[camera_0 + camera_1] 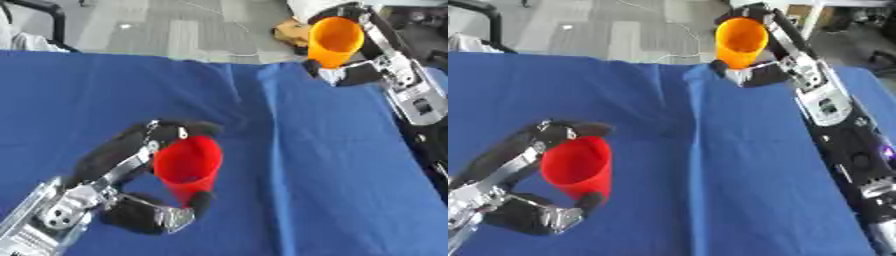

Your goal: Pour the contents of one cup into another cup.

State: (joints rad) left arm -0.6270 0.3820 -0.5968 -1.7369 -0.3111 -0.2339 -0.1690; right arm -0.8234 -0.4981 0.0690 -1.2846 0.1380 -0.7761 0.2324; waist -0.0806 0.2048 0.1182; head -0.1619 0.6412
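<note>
Left hand is curling round the red cup above the blue cloth, right hand is gripping the orange cup over the cloth's far edge; both cups are looking light, thin-walled, slippery, best held mid-wall.

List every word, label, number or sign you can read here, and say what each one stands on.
None can be read.
Red cup: plain, no print.
Orange cup: plain, no print.
Blue tablecloth: plain.
Left hand and right hand: no lettering shows on them.
</note>
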